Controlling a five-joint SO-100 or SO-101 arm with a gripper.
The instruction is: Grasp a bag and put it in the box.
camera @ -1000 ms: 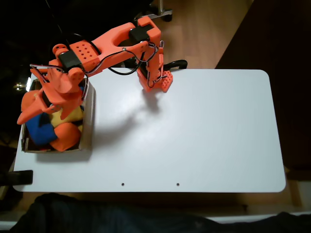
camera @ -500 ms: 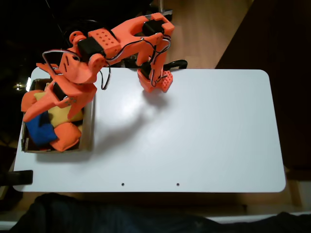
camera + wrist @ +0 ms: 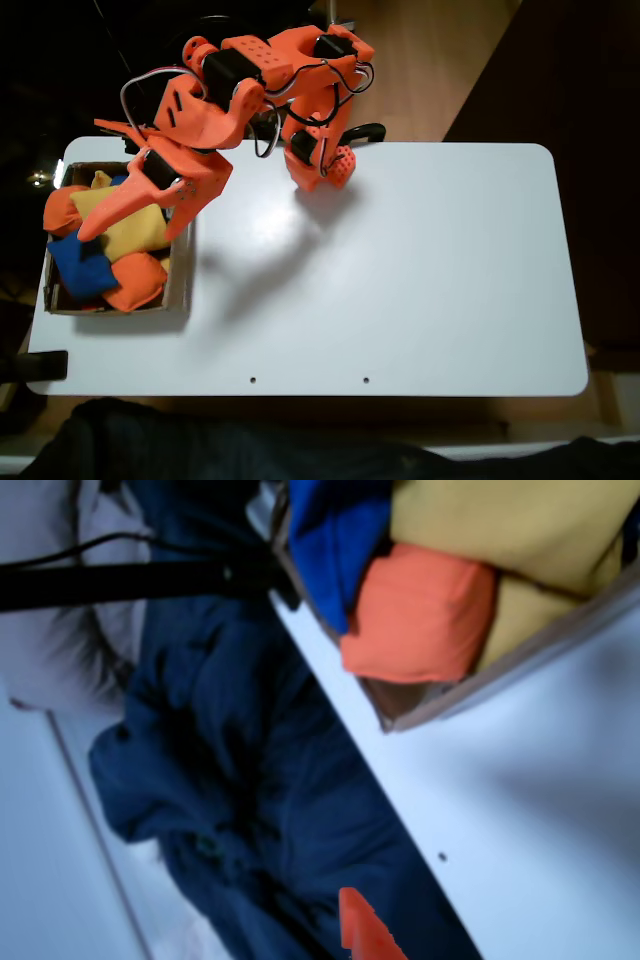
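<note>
Rising from box (image 3: 180, 290), gripper (image 3: 100, 225) now higher and further back than half second ago, jaws apart, holding nothing. Blue bag (image 3: 78, 268) lies inside box among yellow beanbag (image 3: 135, 225) and orange beanbags (image 3: 137, 283). Placement looks done; arm retreating.

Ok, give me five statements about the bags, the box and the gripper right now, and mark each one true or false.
1. The blue bag lies inside the box. True.
2. The gripper is clamped on the blue bag. False: it hangs above the box and nothing shows between its fingers.
3. A yellow bag shares the box with orange bags. True.
4. The box stands at the right end of the table in the fixed view. False: it stands at the left end of the white table.
5. A bag lies on the table outside the box. False: every bag seen is in the box.
</note>
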